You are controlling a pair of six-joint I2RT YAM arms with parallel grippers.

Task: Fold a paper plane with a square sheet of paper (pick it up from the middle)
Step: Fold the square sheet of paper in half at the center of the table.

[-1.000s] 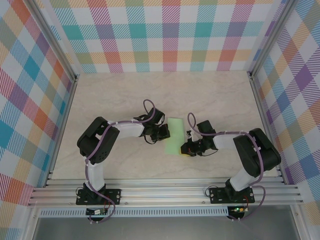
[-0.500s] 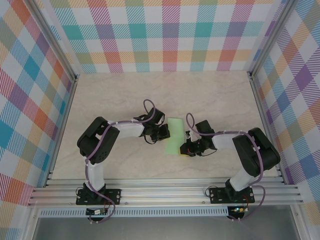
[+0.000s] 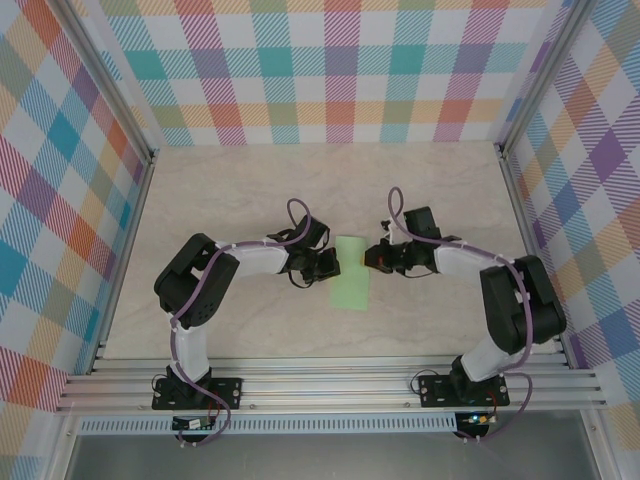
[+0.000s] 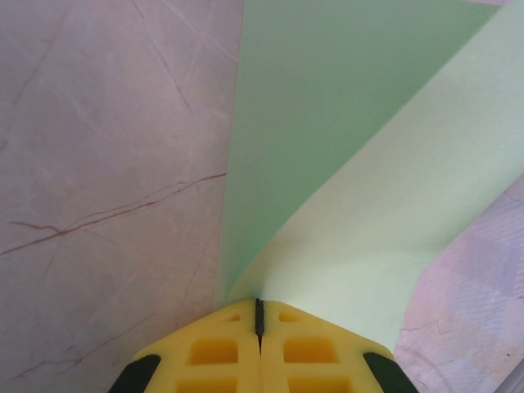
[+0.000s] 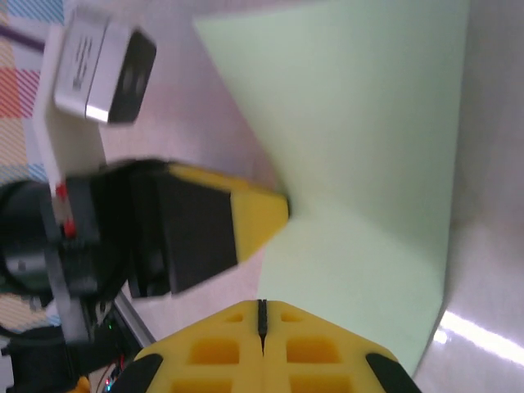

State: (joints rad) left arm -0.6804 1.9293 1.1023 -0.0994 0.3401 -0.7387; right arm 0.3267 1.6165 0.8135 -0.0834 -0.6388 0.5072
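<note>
The pale-green sheet of paper lies folded into a narrow rectangle at the middle of the table, between the two arms. My left gripper is at its left edge, shut on the paper's lifted upper layer. In the left wrist view that layer curls up into the closed yellow fingertips. My right gripper sits at the paper's right edge near the far end, shut with nothing between its fingers. In the right wrist view its tips hover over the paper, facing the left gripper's yellow finger.
The pale marbled table stretches free behind and to both sides of the paper. Plaid walls and aluminium posts close in the back and sides. A rail frame runs along the near edge.
My right gripper has moved from the paper's near right corner to its far right edge. The left gripper and the paper have stayed put.
</note>
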